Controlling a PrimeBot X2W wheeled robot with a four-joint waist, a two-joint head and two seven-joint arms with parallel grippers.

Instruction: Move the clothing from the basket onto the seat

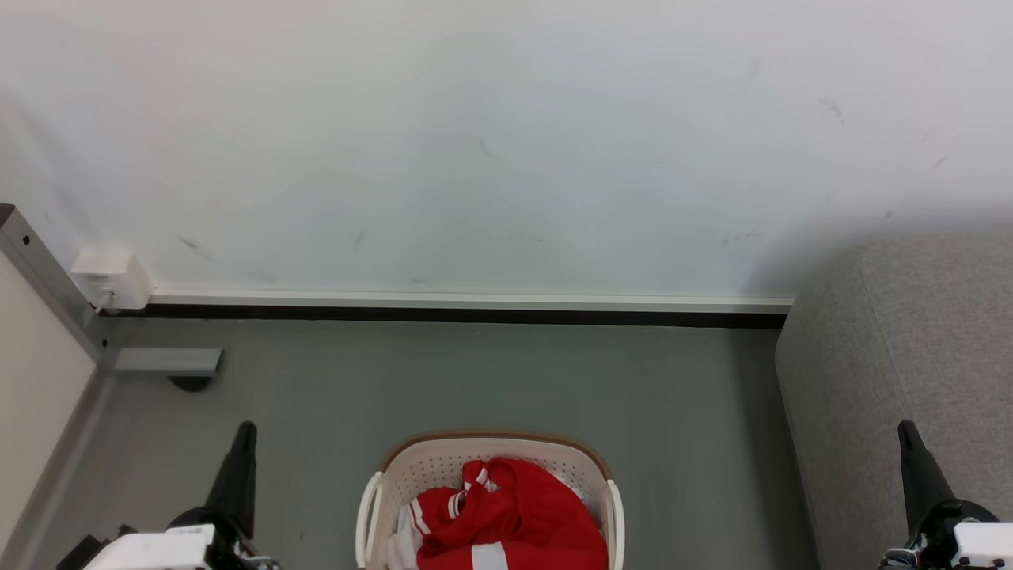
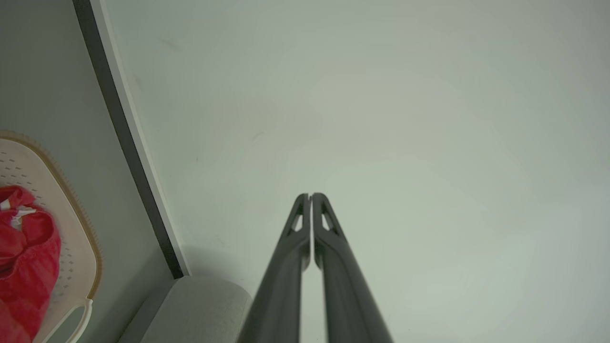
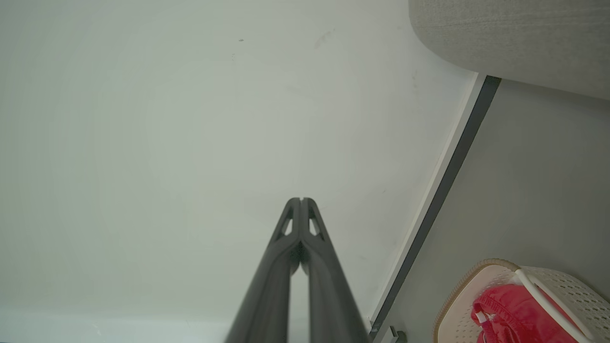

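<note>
While left gripper (image 2: pixel 310 196) and right gripper (image 3: pixel 301 200) hang closed, empty, red clothing (image 1: pixel 510 514) lies heaped in basket (image 1: pixel 491 445), grey couch (image 1: pixel 910 380) to its right. Advise: part jaws, drop centrally, pinch thick fold.

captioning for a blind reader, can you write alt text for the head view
A cream basket holding red clothing sits on the grey floor before a pale wall, with the grey seat at right. The left gripper and right gripper rise at the lower corners, jaws shut.
</note>
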